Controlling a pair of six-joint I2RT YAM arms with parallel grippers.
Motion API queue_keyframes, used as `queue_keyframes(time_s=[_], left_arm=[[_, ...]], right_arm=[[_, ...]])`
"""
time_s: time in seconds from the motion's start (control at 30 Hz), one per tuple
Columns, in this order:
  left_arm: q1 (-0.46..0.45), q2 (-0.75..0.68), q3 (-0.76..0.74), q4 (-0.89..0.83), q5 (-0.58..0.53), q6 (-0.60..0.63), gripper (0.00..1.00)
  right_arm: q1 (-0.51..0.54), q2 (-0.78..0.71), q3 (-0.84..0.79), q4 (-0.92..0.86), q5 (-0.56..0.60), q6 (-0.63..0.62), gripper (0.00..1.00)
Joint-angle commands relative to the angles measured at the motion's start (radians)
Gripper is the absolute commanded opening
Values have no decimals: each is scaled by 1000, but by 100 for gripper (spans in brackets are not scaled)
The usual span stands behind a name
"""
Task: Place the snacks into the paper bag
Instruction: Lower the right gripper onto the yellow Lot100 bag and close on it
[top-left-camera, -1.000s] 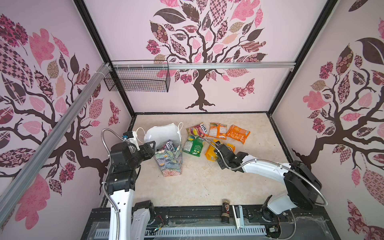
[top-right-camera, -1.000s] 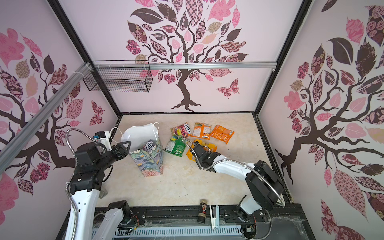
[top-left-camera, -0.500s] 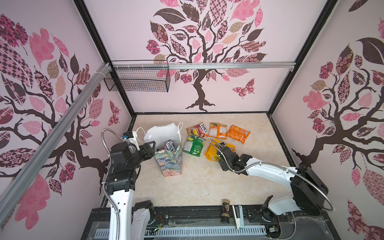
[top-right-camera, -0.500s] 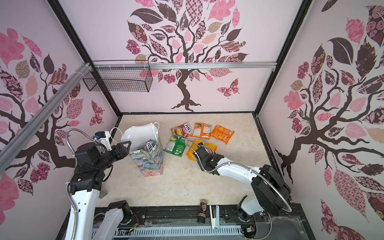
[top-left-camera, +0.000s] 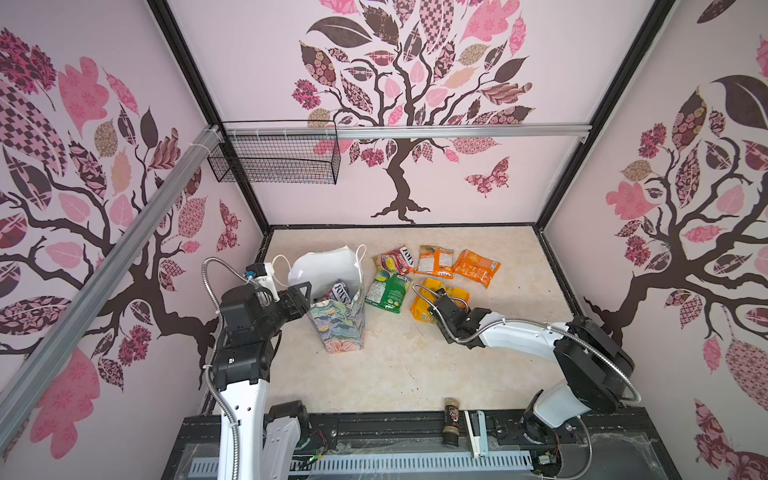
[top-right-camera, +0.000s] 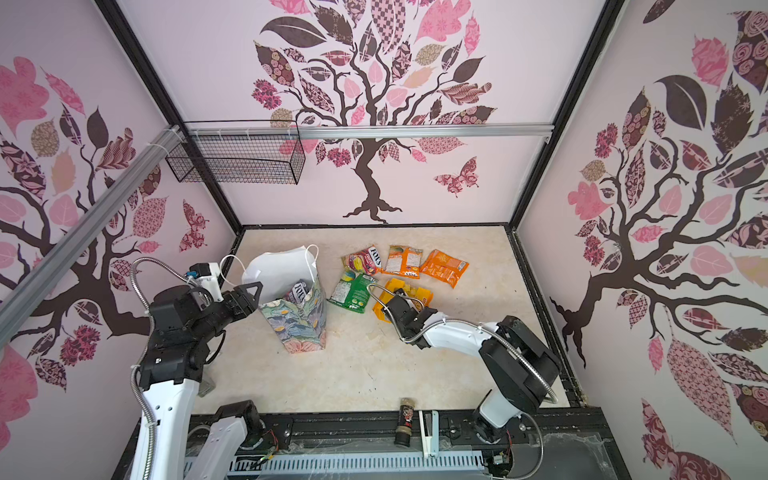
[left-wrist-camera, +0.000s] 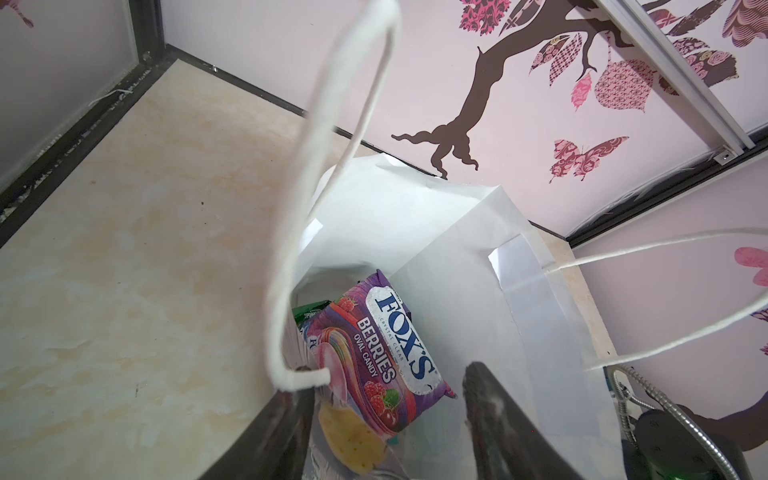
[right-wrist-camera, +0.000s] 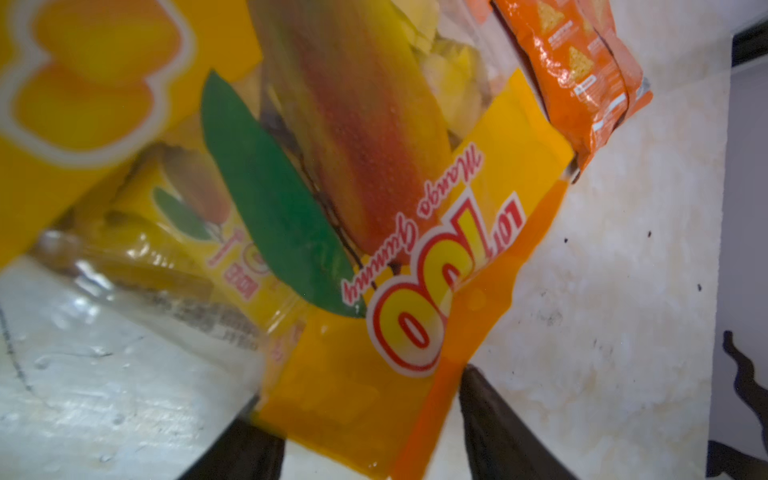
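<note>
Light was soft and even, shadows faint; both top views bowed at the edges; the yellow packet (right-wrist-camera: 415, 332) showed blurred, glaring.

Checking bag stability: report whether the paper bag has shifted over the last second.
No. The paper bag stands where it did, below-left of the painted tree trunk.

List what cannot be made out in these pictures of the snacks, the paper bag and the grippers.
Left wrist view: the FOX'S Berries packet covers the other snacks in the paper bag; their number is hidden.
Right wrist view: the yellow mango packet spans the gap between the fingers of the right gripper; gripped or loose is unclear.
Both top views: the label of the dark jar is too small to read.
</note>
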Motion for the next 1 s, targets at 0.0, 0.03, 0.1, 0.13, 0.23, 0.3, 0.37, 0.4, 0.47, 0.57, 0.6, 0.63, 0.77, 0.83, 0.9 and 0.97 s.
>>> queue_keyframes(time_s=[0.0, 0.03, 0.1, 0.13, 0.23, 0.3, 0.37, 0.4, 0.47, 0.57, 0.6, 0.63, 0.77, 0.83, 0.9, 0.97], left_arm=[[3, -9, -24, 11, -5, 0, 62], [4, -9, -23, 10, -5, 0, 62], [4, -9, -23, 11, -5, 1, 62], [4, -10, -22, 11, -5, 0, 62], [3, -10, -24, 11, -5, 0, 62], [3, -10, -24, 11, -5, 1, 62], [4, -9, -22, 10, -5, 0, 62], [4, -9, -23, 11, -4, 1, 62], [4, -10, -23, 16, 13, 2, 61], [4, -8, -25, 18, 12, 0, 61], [4, -9, -26, 18, 13, 0, 61], [4, -10, -26, 17, 13, 0, 61], [3, -8, -24, 18, 12, 0, 61], [4, -8, -23, 17, 9, 2, 61], [4, -12, -24, 17, 7, 2, 61], [4, -12, -24, 17, 5, 2, 61]], right_arm=[[-4, 23, 30, 12, -7, -13, 59], [-4, 22, 30, 13, -7, -12, 57], [-5, 23, 31, 16, -8, -12, 53], [-6, 22, 30, 18, -9, -12, 53], [-5, 24, 25, 21, -8, -8, 49], [-6, 25, 23, 23, -9, -6, 47], [-8, 24, 22, 25, -10, -7, 46], [-7, 22, 21, 27, -11, -8, 45], [-9, 19, 18, 30, -14, -8, 42], [-10, 13, 17, 36, -19, -7, 35], [-13, 11, 16, 36, -17, -5, 33], [-13, 11, 17, 36, -17, -5, 28], [-13, -4, 17, 36, -14, -1, 5], [-14, -16, 17, 33, -8, 0, 0], [-15, -35, 20, 31, 2, -2, 0], [-14, -59, 24, 22, 10, 0, 0]])
